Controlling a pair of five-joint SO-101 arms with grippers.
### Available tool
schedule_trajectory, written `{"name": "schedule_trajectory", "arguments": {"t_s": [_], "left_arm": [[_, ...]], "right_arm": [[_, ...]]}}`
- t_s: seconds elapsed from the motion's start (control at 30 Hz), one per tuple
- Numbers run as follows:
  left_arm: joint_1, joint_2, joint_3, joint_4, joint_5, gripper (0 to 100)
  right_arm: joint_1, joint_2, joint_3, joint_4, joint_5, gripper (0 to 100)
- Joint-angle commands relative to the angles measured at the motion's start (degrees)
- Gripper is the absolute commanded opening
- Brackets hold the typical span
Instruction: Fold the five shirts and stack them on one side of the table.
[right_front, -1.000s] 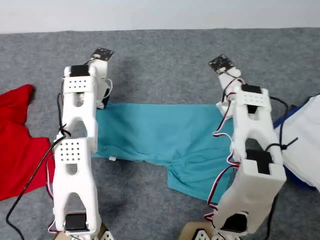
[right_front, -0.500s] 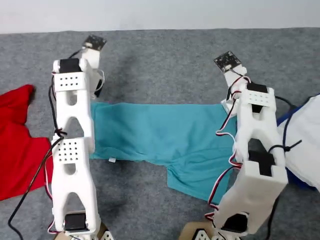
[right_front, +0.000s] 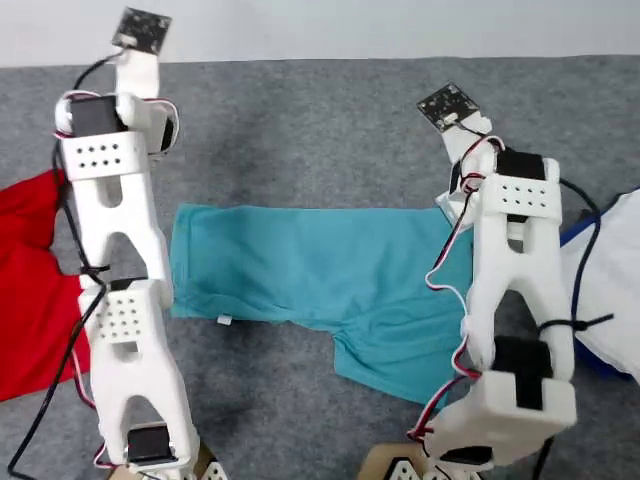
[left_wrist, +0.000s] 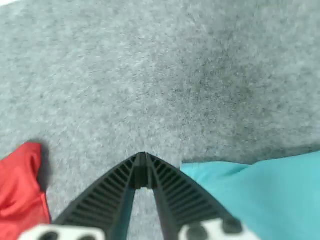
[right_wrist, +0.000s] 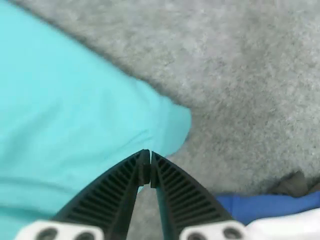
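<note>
A teal shirt (right_front: 320, 270) lies spread flat across the middle of the grey mat (right_front: 330, 130), with a folded flap hanging toward the front. My left gripper (left_wrist: 142, 159) is shut and empty above bare mat, between the teal shirt's far left corner (left_wrist: 250, 185) and a red shirt (left_wrist: 20, 190). My right gripper (right_wrist: 145, 154) is shut with its tips over the teal shirt's far right corner (right_wrist: 165, 125); the cloth there lies flat. The red shirt (right_front: 30, 300) is crumpled at the left edge.
A white shirt (right_front: 610, 280) on top of blue cloth (right_front: 580, 230) lies at the right edge, close to the right arm. Open grey mat stretches behind the teal shirt up to a pale wall.
The left arm swung left and toward the back, off the teal shirt's corner. The shirt's left edge is now uncovered. The right arm shifted only slightly.
</note>
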Motion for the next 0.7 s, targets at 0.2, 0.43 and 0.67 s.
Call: {"name": "schedule_trajectory", "arguments": {"t_s": [0.2,0.43,0.67], "left_arm": [[0.8,-19.1,24.0,1.3,2.6,0],[0.6,-20.1,34.1,-1.1,2.8,0],[0.9,-20.1,45.6,-10.6,2.9,0]], "right_arm": [[-5.3,-6.0,-2.5,23.3,0.4,0.9],[-6.5,-8.4,1.8,31.8,5.6,0.9],[-10.3,-22.1,20.0,31.3,14.2,0.9]]}}
